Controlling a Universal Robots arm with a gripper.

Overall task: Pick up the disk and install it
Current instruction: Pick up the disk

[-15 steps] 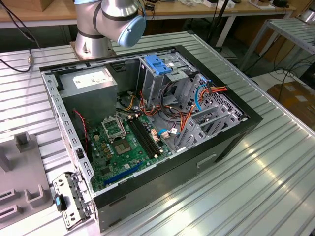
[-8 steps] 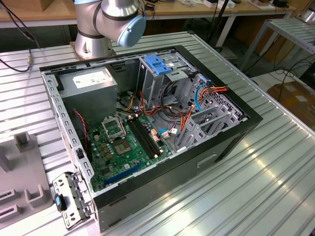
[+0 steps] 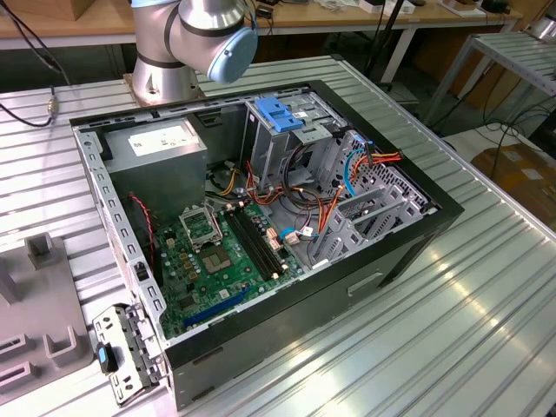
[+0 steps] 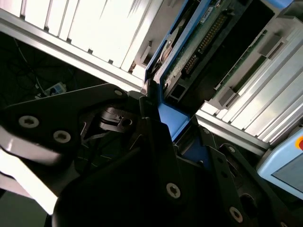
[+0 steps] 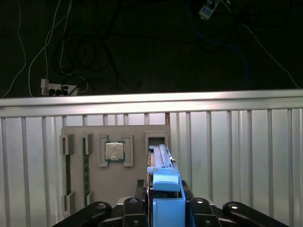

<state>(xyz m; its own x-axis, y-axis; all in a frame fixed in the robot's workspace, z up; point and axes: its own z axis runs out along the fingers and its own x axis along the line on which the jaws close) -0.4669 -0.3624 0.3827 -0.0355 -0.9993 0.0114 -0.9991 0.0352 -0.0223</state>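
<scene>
Since disk [image 5: 162,163] stands on edge at grey holder [image 5: 118,189] slot, both sides are free; pincer [image 5: 164,201] squeezes its blue end.

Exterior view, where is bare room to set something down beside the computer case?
The ribbed table is bare on the exterior view's right of the case. Cables crowd inside; a grey fixture takes that view's left.
</scene>
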